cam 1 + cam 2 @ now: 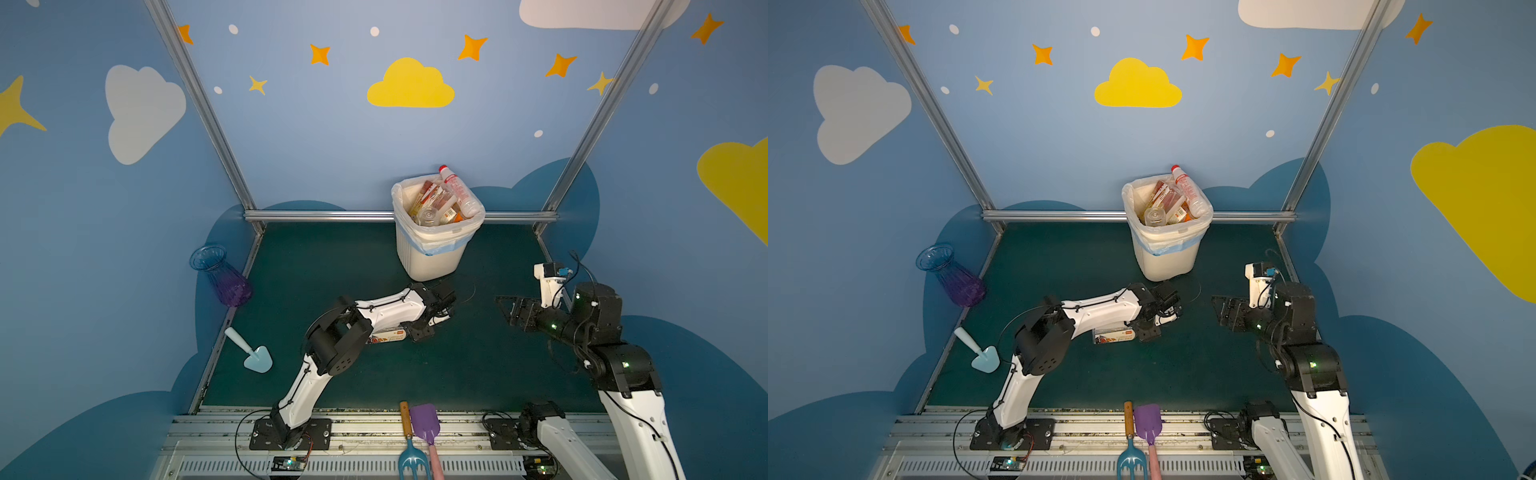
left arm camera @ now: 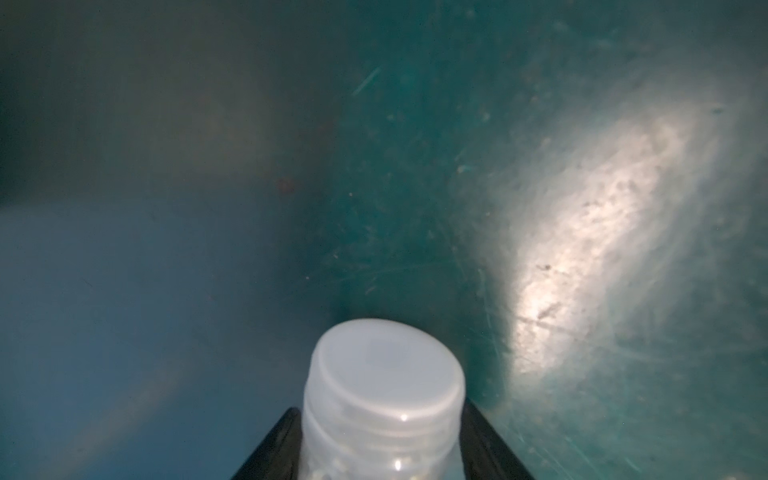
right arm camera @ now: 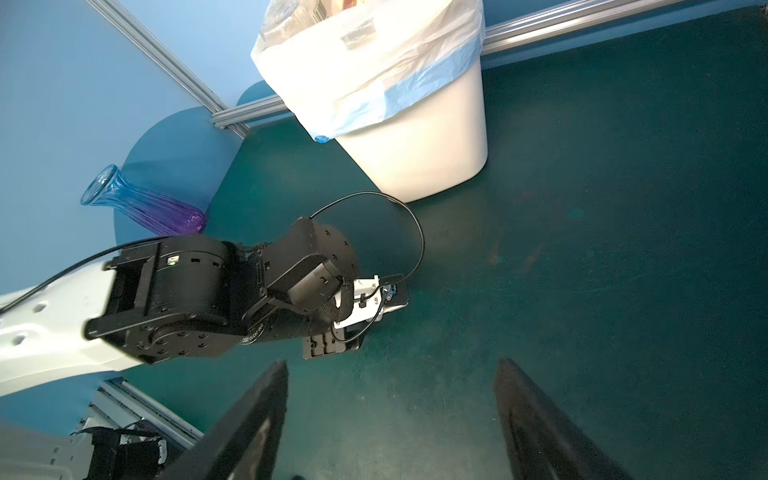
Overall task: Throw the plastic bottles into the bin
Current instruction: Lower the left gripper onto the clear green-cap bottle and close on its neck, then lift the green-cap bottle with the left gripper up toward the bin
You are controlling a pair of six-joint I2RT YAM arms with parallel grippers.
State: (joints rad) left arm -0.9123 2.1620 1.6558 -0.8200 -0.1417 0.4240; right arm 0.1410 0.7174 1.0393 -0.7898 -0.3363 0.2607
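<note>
L tool (image 2: 380, 409) clenched on neck of white-capped bottle (image 1: 388, 336) lying on green desk (image 1: 332, 257) under L arm (image 1: 386, 307), R tool (image 3: 392, 365) released, empty, bin (image 1: 432, 257) at desk's back w/ other bottles (image 1: 440, 201) inside

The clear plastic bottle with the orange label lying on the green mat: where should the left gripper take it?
Take the narrow neck just under the white cap, coming down from above. The clear plastic bottle lies on its side, so the neck is exposed, and the cap's wider rim should keep it from slipping out. The left gripper flanks that neck now.
</note>
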